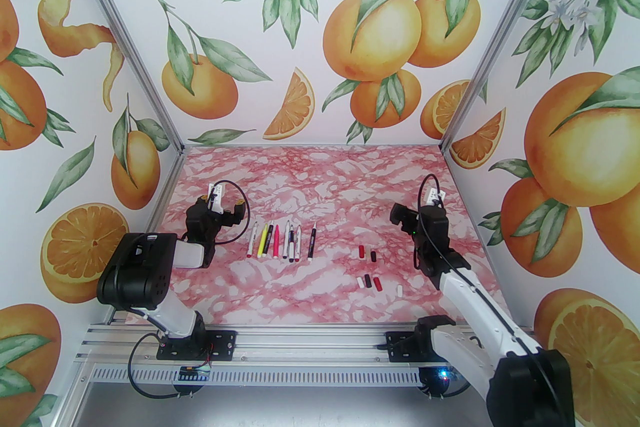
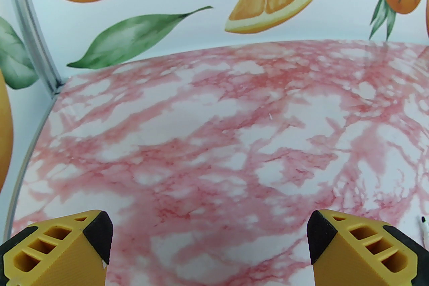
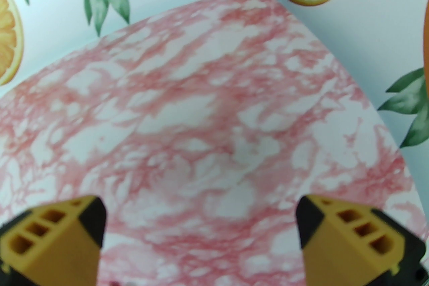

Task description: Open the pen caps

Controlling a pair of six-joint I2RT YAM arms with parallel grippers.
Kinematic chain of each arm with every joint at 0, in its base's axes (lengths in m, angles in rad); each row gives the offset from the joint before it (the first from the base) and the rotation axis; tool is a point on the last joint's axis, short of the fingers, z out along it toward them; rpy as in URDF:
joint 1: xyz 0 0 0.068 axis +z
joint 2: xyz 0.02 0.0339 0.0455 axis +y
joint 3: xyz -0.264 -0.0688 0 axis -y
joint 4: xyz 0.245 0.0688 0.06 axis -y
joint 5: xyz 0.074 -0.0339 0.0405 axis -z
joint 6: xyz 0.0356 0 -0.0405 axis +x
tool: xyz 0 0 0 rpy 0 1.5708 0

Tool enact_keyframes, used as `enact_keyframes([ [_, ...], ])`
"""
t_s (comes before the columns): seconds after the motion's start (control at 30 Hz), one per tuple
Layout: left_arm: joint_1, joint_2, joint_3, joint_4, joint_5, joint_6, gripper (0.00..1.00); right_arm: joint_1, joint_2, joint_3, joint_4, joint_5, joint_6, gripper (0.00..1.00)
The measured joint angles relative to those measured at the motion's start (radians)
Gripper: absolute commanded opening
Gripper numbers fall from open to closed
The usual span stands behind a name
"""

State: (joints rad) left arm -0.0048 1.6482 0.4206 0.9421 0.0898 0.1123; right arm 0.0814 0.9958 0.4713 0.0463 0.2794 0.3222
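In the top view, your left hand [image 1: 221,207] sits left of centre with its jaws apart, just beside the row of pens [image 1: 280,242]. Your right hand [image 1: 402,215] hangs right of centre. The pen caps [image 1: 369,280] lie loose on the tabletop [image 1: 320,174], lower right of centre and well apart from the pens.

In the left wrist view, the fingers [image 2: 97,234] stand wide apart over pink marble.

In the right wrist view, the fingers [image 3: 315,224] also stand wide apart.

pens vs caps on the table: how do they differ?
The pens are long and slim; the caps are short stubs. The pens lie side by side in one row left of centre; the caps are scattered in loose clusters to the right. Both lie flat on the table.
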Motion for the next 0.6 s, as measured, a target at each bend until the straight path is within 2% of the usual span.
enact_keyframes([
  [0.6, 0.0, 0.0, 0.0, 0.0, 0.0, 0.0, 1.0, -0.005, 0.296, -0.102, 0.532, 0.04, -0.117, 1.0],
])
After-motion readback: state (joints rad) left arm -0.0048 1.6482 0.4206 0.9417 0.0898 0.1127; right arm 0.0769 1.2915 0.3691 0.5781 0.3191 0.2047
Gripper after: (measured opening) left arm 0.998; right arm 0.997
